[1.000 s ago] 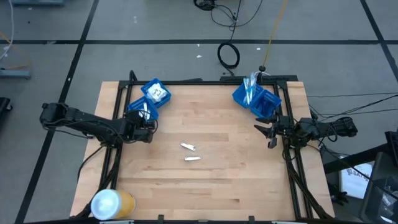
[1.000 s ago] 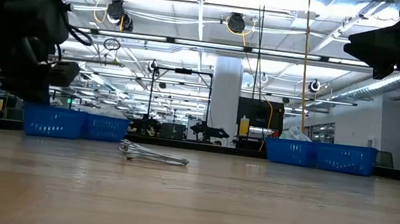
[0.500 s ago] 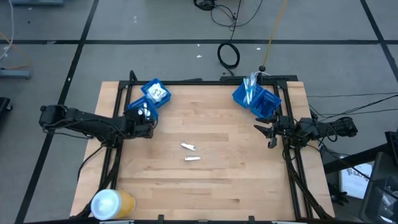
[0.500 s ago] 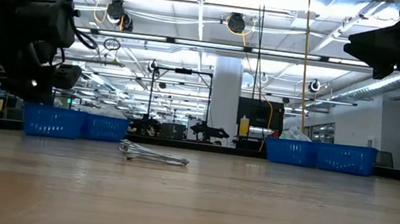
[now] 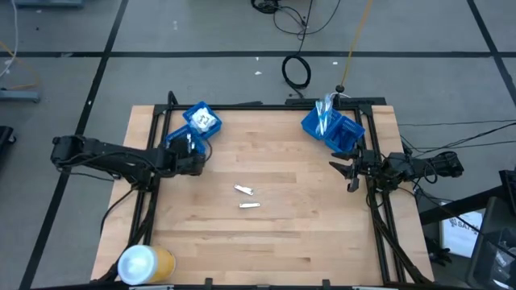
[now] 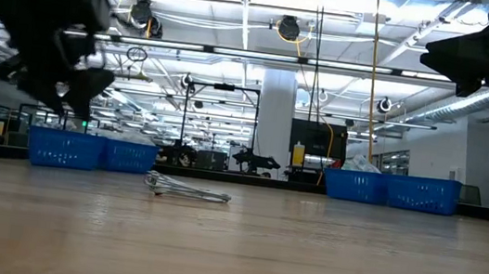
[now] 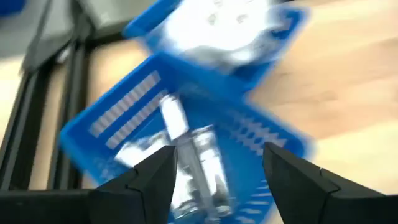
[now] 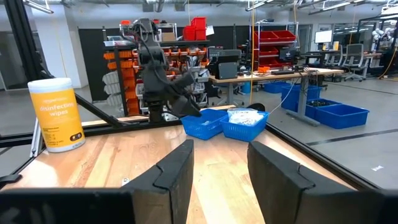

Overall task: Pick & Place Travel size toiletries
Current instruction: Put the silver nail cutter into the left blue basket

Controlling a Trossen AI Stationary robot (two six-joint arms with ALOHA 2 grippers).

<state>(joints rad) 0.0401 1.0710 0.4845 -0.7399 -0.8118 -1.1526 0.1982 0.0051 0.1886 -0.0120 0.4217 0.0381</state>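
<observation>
My left gripper point(image 7: 214, 180) is hanging over the nearer of the two blue plastic bins point(image 5: 184, 142) at the left edge of the wooden table point(image 5: 266, 242), left of centre in the overhead shot. Fingers are spread apart with nothing between them. Right below them in the wrist shot there are a few short silver nail clippers lying in that bin, a bit blurry. The other blue bin point(image 5: 201, 118) just behind it, toward the upper right, has small white packets point(image 5: 205, 120) in it.

Two more little silver nail clippers are loose on the bare wood around the middle of the overhead frame, one just below the other, not touching.

My right gripper point(image 5: 340, 171) is parked at the right edge of the table, just under the pair of blue bins point(image 5: 332, 127) up there. Fingers sit partly apart, empty.

The big yellow-and-white wipes canister point(image 5: 145, 263) stands at the lower left corner.
</observation>
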